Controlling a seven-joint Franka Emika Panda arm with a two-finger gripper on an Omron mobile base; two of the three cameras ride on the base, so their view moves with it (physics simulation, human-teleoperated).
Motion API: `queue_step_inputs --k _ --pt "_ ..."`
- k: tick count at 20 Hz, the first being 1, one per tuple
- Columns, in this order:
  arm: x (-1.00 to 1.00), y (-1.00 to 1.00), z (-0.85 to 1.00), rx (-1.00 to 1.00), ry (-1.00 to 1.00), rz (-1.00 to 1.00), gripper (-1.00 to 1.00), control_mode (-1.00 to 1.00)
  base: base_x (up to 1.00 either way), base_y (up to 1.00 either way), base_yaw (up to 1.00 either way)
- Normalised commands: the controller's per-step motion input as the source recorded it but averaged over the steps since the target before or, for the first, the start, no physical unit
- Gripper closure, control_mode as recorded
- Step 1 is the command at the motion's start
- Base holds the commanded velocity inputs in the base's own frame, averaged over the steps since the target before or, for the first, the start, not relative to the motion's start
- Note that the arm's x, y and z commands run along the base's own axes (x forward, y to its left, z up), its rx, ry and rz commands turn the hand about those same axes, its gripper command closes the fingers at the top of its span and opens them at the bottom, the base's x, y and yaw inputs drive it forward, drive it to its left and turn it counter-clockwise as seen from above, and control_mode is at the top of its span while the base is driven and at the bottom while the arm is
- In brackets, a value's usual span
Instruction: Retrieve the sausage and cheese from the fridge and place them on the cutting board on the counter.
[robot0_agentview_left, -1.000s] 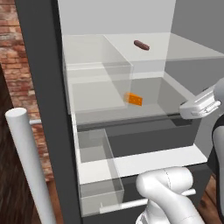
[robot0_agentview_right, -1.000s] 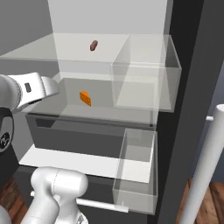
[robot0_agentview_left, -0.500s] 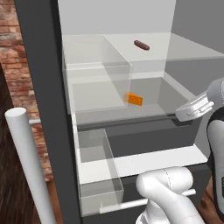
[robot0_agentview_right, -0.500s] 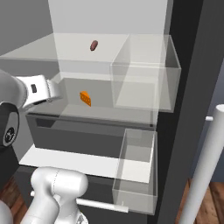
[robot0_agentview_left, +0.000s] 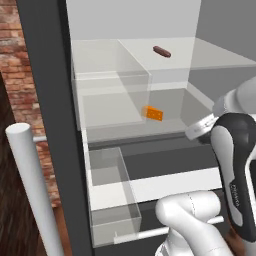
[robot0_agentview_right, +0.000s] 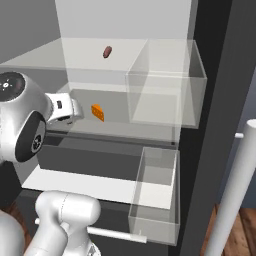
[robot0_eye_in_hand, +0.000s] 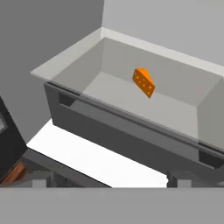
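Nearest the base, the white arm rose in front of the open fridge (robot0_agentview_left: 42, 100), and its gripper (robot0_agentview_right: 70, 111) stood at the mouth of the middle shelf with its jaws spread wide and nothing between them. Below the hand lay a dark drawer (robot0_eye_in_hand: 131, 135) and a white ledge (robot0_eye_in_hand: 92, 159), with a clear door bin (robot0_agentview_right: 157, 192) off to one side. Beyond the gripper, on the glass middle shelf (robot0_eye_in_hand: 70, 61), sat the cheese (robot0_eye_in_hand: 144, 82), an orange wedge well apart from the fingertips and a little ahead of them, toward the back of the fridge. Farther and higher, the sausage (robot0_agentview_left: 161, 51) rested on the upper glass shelf (robot0_agentview_left: 220, 55), near the rear wall and well above the hand. Neither the cutting board nor the counter could be placed from these views.

The main risk, judged from this pose, was a strike against the front lip of the middle shelf, since the hand sat close to that edge and had to travel inward over it. A second risk was that the fingers would nudge the small wedge deeper or tip it, because its sloped faces offer a poor seat for flat pads. The shelf (robot0_agentview_right: 167, 82) beside the cheese held no bin to block a sideways approach.
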Motion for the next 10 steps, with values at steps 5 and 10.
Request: queue_step_inputs --k 5,10 --pt "0.75 0.00 -0.18 0.00 0.01 0.00 -1.00 -1.00 0.00 0.00 0.00" --pt "0.87 0.01 -0.24 0.00 0.01 0.00 -1.00 -1.00 0.00 0.00 0.00"
